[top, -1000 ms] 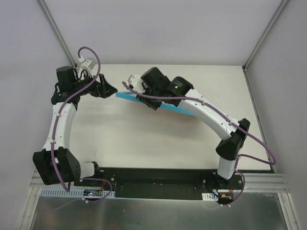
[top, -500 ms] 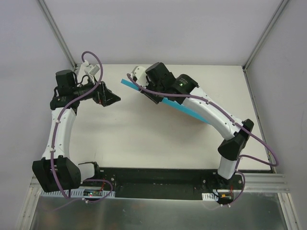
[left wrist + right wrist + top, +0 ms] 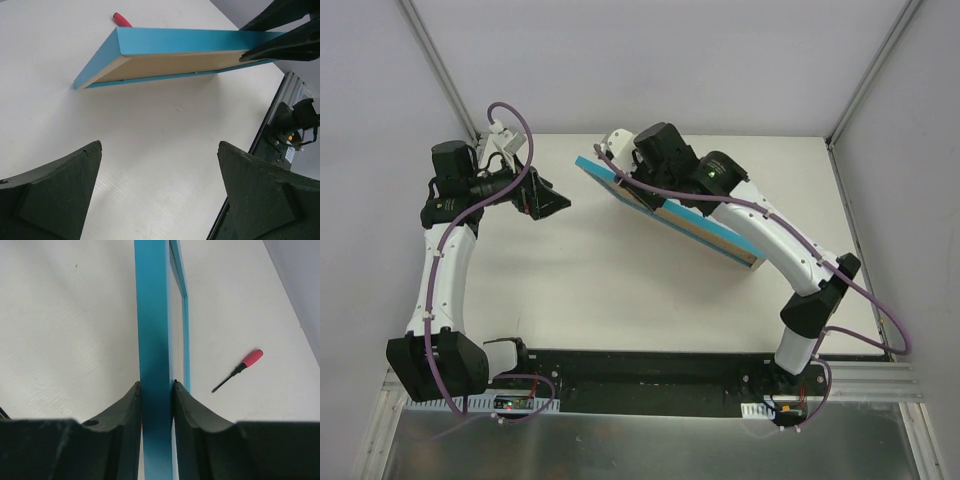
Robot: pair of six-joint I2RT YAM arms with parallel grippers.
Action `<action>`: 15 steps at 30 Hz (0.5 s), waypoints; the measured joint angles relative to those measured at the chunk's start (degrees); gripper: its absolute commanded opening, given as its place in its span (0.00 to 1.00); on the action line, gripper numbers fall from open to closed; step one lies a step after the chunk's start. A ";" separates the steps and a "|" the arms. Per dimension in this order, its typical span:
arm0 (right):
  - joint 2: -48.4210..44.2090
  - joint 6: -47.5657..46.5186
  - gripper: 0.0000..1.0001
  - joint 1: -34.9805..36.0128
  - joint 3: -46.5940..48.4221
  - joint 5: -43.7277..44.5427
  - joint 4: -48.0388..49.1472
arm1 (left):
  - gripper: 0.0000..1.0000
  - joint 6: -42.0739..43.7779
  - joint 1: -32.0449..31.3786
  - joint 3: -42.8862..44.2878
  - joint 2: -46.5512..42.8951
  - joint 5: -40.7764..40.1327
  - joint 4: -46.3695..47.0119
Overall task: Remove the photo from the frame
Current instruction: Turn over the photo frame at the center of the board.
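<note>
One frame (image 3: 715, 238) was on the table (image 3: 620, 300), at the far middle, running slantwise from far left to near right. It stood tipped up on a long side rather than lying flat. The brown back panel rimmed in pale wood faced the arm bases, and the turquoise front faced away. In the left wrist view the frame (image 3: 175, 47) showed a turquoise side and its pale back, with the near corner low by the table surface. Whether that corner touched could not be told. The photo could not be made out in any view.

Two grippers were counted. The right gripper (image 3: 638, 192) was clamped across the thickness of the frame near its far-left end. In the right wrist view both fingers pressed flat against either face of the turquoise edge (image 3: 152, 315), the right gripper (image 3: 156, 386) holding it upright between them. The same fingers appeared at the top right of the left wrist view (image 3: 272, 45).

The left gripper (image 3: 560, 203) hovered left of the frame, apart from it and pointed toward it. Its jaws stood wide apart with nothing between them (image 3: 160, 145).

One red-handled screwdriver (image 3: 237, 370) lay flat on the table on the far side of the frame, apart from it (image 3: 120, 19).
</note>
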 measured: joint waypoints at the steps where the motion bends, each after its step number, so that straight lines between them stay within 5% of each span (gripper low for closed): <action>1: 0.00 0.15 0.00 -0.31 0.31 -0.24 0.00 | 0.98 0.00 0.02 0.00 0.00 0.11 -0.02; 15: 0.00 5.86 0.00 -12.02 5.01 -8.15 -0.92 | 0.98 -0.02 0.00 -0.66 -0.20 1.40 -0.04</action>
